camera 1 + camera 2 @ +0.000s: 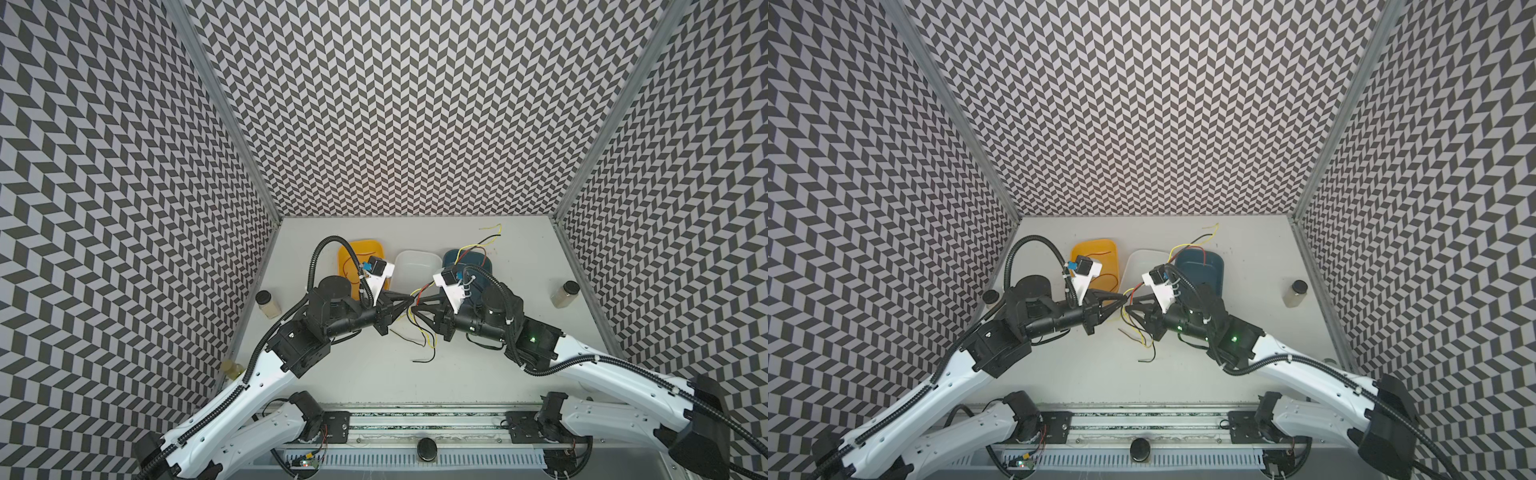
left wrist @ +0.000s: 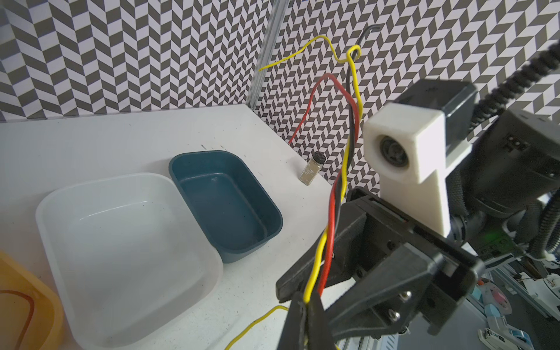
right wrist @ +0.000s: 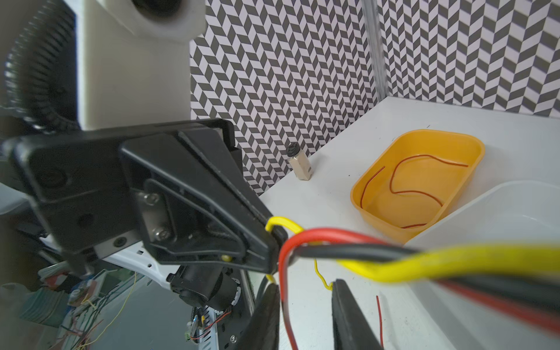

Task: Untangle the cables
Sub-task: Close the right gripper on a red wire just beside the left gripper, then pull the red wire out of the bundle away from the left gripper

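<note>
Right wrist view: left jaws clamp the cables (image 3: pixel 454 260) above the bench (image 3: pixel 333 188). Right jaws stand part-open around the red strand (image 3: pixel 330 235). Likely next: grip it and draw it free.

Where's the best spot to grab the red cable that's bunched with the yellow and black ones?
The red cable's loop beside the shut left gripper, coming from the right: there it bows clear of the yellow cable and black cable.
</note>
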You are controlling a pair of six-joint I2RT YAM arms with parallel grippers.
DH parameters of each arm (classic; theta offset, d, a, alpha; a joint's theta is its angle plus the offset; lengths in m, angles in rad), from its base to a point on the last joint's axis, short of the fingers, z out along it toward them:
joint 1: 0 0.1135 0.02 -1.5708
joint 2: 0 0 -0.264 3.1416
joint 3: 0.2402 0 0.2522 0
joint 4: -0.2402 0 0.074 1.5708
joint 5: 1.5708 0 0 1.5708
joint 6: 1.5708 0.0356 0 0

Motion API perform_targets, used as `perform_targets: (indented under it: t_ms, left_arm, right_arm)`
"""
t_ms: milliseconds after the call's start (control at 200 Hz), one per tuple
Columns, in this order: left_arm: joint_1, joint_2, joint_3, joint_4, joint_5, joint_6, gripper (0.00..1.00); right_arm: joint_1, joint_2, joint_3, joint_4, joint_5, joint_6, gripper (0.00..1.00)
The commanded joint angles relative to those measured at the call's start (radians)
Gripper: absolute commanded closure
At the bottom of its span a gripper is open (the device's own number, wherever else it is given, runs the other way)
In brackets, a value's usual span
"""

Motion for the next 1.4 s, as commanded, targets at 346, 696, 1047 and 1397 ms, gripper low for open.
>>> perform_targets:
  t_ms: [346,696,1047,1397]
  left_arm:
    - [0.018,-0.024,-0.022,0.056,0.041,-0.020,1.00]
    - [0.022,-0.029,-0.026,0.056,0.042,-0.022,1.00]
    - [0.025,-0.032,-0.013,0.002,-0.019,0.007,1.00]
    - [0.024,0.088,0.090,-0.207,-0.208,0.084,1.00]
  right_arm:
    - [0.014,0.024,0.010,0.125,0.050,0.012,0.74]
    - [0.061,0.026,-0.012,0.163,0.138,-0.025,0.75]
    - [0.070,-0.083,-0.043,0.120,0.188,-0.071,1.00]
    - [0.069,-0.247,-0.014,0.010,0.302,-0.100,1.00]
